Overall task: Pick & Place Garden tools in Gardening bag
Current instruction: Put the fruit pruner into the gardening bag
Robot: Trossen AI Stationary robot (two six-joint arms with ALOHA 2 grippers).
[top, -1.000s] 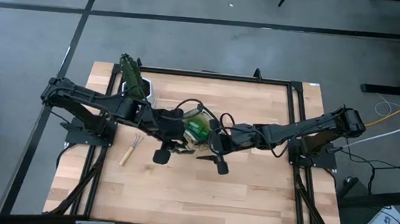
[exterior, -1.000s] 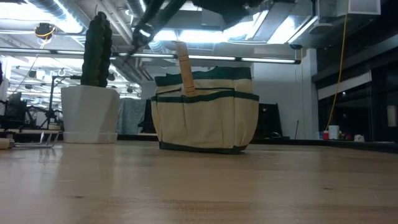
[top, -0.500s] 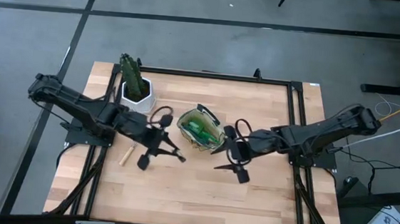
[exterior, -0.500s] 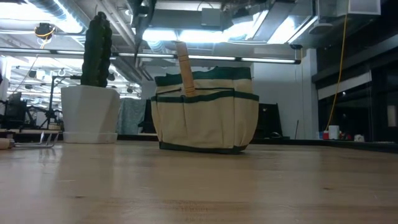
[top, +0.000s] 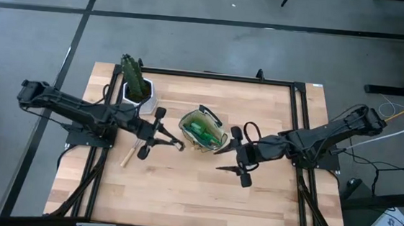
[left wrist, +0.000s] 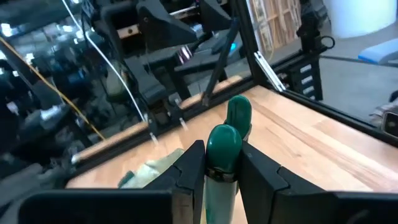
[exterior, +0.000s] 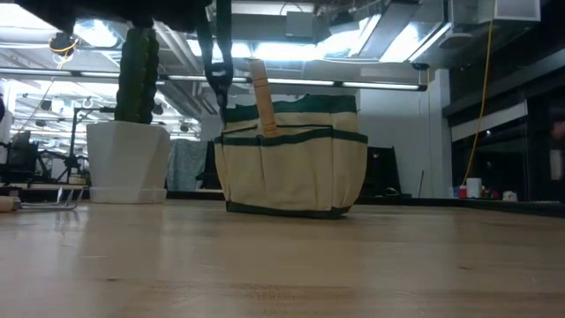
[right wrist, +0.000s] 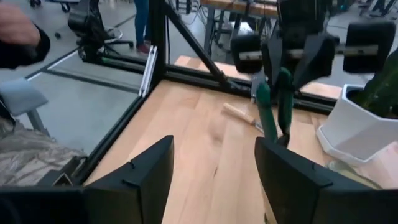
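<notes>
1. The left gripper [top: 173, 142] hangs above the wooden table [top: 181, 191], just beside the tan fabric gardening bag with green trim [top: 204, 130], on the side nearer the white plant pot [top: 139, 96].
2. Its fingers are pinched on a pair of green-handled pruning shears [left wrist: 224, 155]; the left wrist view shows the two rounded green handle ends standing between the dark fingers [left wrist: 189, 168].
3. From the right wrist view, the shears [right wrist: 273, 112] hang downward from that gripper, clear of the table.
4. The bag [exterior: 291, 155] stands upright near the table's middle, with a wooden tool handle [exterior: 260, 97] sticking up out of an outer pocket and something green [top: 201, 129] lying inside.
5. A wooden-handled claw rake [top: 133, 149] lies flat on the table, near the left arm.
6. The right gripper [top: 224, 158] waits on the bag's other side, its fingers [right wrist: 137, 174] spread wide and holding nothing.
7. A green cactus-like plant [exterior: 139, 75] stands in the white pot at the table's far left corner.
</notes>
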